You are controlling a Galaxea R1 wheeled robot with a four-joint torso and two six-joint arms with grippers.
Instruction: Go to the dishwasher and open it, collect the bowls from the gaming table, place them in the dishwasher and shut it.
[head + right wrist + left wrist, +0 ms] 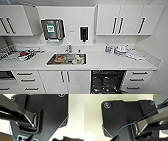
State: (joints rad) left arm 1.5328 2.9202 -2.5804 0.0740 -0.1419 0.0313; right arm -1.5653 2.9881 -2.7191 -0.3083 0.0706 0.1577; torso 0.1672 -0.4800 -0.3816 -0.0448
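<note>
Head view faces a kitchenette run: white countertop (105, 62) with a steel sink (67, 59) set into it, some items sitting in the basin, and a faucet (68, 48) behind. The dishwasher (108, 82) sits under the counter, right of the sink cabinet doors (64, 81); its dark interior with wire racks is exposed, so the door looks already open, likely dropped forward to give loading access. A drawer stack (137, 80) stands just beside it on the right, another set of drawers (26, 80) on the left. A dish rack (15, 53) with dishes stands at the counter's left end and a cluster of dishes (122, 49) near the right, probably drying by the sink. A paper towel dispenser (53, 29) and a soap dispenser (83, 33) are wall-mounted above the sink for easy reach, with white upper cabinets (127, 20) alongside. Wrist views give the robot's own dark plates and bars against a pale surface; finger state of either gripper cannot be told. No bowls or gaming table can be made out. Judged stage: dishwasher opened, bowls not yet collected.
</note>
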